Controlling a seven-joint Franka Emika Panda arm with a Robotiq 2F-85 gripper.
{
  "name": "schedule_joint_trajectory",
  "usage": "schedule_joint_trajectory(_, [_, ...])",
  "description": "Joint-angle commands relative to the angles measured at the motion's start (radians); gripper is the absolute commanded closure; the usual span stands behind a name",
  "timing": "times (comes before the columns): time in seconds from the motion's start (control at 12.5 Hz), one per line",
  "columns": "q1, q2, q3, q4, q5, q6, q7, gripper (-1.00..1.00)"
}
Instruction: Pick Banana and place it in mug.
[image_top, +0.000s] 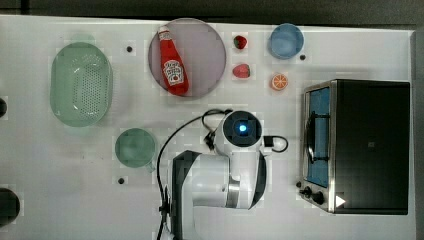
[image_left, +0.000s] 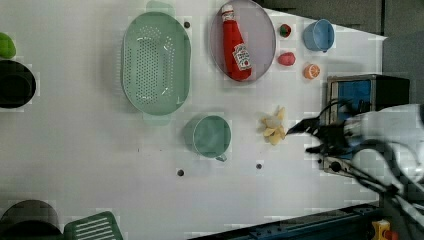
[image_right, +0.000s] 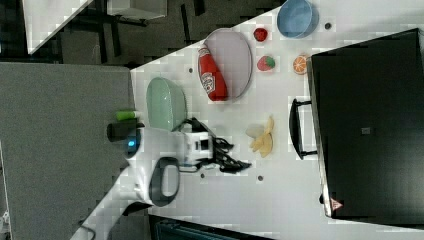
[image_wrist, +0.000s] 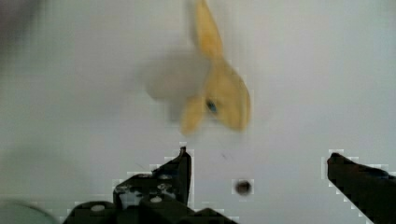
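Note:
The banana (image_left: 274, 127) lies on the white table, pale yellow with splayed pieces, also seen in the right view (image_right: 261, 137) and the wrist view (image_wrist: 219, 93). The teal-green mug (image_left: 211, 136) stands upright to the left view's left of it, and sits in the top view (image_top: 135, 147) left of the arm. My gripper (image_left: 301, 139) hovers just to the left view's right of the banana, apart from it. It is open, and its two black fingers (image_wrist: 182, 165) stand wide with only bare table between them. In the top view the arm's wrist covers the banana.
A ketchup bottle (image_top: 172, 62) lies on a grey plate (image_top: 210, 50). Two strawberries (image_top: 241, 70), an orange slice (image_top: 279, 81) and a blue cup (image_top: 286, 41) sit at the back. A green perforated basket (image_top: 80, 82) is at the top view's left, a toaster oven (image_top: 360, 145) at its right.

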Motion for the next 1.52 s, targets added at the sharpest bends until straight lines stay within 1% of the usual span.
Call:
schedule_joint_trajectory(0.08, [0.017, 0.02, -0.002, 0.013, 0.02, 0.156, -0.214, -1.0])
schedule_joint_trajectory(0.4, [0.017, 0.161, -0.001, -0.007, 0.02, 0.343, -0.241, -1.0])
schedule_joint_trajectory(0.72, [0.017, 0.24, -0.002, -0.006, 0.02, 0.413, -0.239, -1.0])
schedule_joint_trajectory(0.8, [0.017, 0.249, -0.002, -0.006, 0.02, 0.444, -0.239, -0.72])
schedule_joint_trajectory(0.88, [0.017, 0.253, -0.004, -0.009, 0.02, 0.462, -0.239, -0.54])
schedule_joint_trajectory(1.04, [0.017, 0.253, -0.003, -0.014, 0.02, 0.462, -0.239, -0.01])
schedule_joint_trajectory(1.2, [0.017, 0.242, -0.001, -0.012, 0.02, 0.462, -0.239, 0.42])
schedule_joint_trajectory(1.44, [0.017, 0.134, -0.001, -0.009, 0.02, 0.439, -0.239, 0.42])
schedule_joint_trajectory(1.52, [0.017, 0.058, -0.001, 0.003, 0.02, 0.355, -0.239, 0.42])
